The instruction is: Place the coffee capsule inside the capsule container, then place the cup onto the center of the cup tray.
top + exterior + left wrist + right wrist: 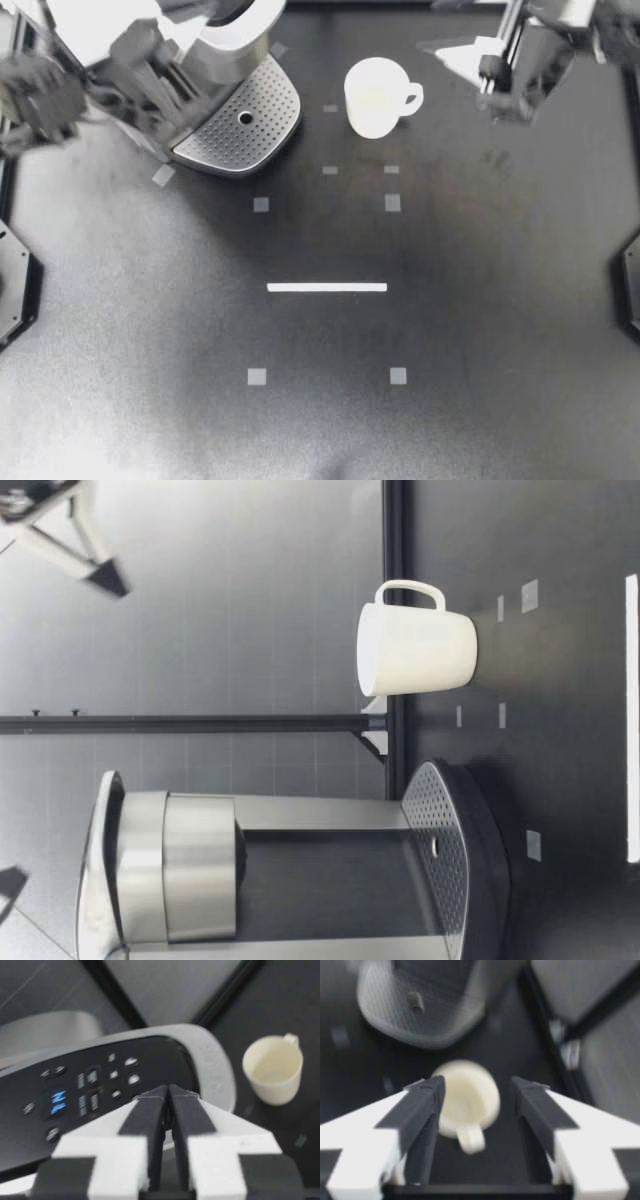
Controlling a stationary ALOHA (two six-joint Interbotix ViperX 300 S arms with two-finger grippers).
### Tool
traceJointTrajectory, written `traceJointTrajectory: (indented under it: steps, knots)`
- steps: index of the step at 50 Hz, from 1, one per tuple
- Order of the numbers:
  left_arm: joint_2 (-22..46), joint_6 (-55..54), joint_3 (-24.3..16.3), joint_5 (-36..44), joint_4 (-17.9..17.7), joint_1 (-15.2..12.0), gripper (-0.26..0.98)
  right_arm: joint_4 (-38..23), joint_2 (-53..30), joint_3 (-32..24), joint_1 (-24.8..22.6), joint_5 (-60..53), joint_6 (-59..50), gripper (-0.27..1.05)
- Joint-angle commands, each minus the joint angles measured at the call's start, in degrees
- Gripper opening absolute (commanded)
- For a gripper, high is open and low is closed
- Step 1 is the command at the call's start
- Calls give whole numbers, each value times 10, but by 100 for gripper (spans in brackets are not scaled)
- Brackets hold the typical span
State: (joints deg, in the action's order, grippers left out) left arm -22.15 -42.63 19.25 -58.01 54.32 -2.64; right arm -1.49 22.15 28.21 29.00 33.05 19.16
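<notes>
Where the cup sits, top view: the cup is upright on the surface, just beside the cup tray but not on it, so I judge the second step undone.
Arms, top view: the left arm is over the coffee machine. The right arm is on the cup's handle side.
Low view, cup: the cup stands open end up with its handle turned away from the machine. The cup tray is bare.
Left wrist view, left jaws: they are together with nothing seen between them, above the button panel.
Capsule: it shows in no view, so I cannot tell whether it is in the capsule container.
Right wrist view, right jaws: they are apart above the cup, with its handle toward the wrist. That looks lined up for a grasp.
</notes>
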Motion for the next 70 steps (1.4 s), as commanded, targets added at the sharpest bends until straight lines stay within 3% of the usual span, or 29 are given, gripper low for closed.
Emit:
traceJointTrajectory:
  steps: [1, 6, 11, 15, 20, 33, 51, 70]
  knots:
    - [-16, 25, -39, -28, -28, 1, 15, 27, -14, -44, 20, 69, 39, 56]
    - [-31, 63, -62, -47, -69, 2, 15, 107, -43, -70, 55, 127, 122, 56]
    - [-53, 84, -68, -49, -101, 1, 15, 233, -83, -84, 116, 183, 232, 56]
    - [-71, 86, -65, -49, -104, 1, 15, 311, -116, -83, 156, 208, 317, 57]
    - [-91, 87, -60, -49, -103, 1, 15, 359, -153, -73, 183, 200, 410, 60]
    - [-114, 87, -47, -49, -92, 0, 15, 375, -203, -33, 186, 117, 523, 73]
    - [-134, 81, -33, -47, -69, -3, 15, 400, -243, -19, 183, 91, 525, 74]
    - [-149, 62, -9, -26, -68, -7, 15, 400, -283, -17, 157, 58, 524, 74]
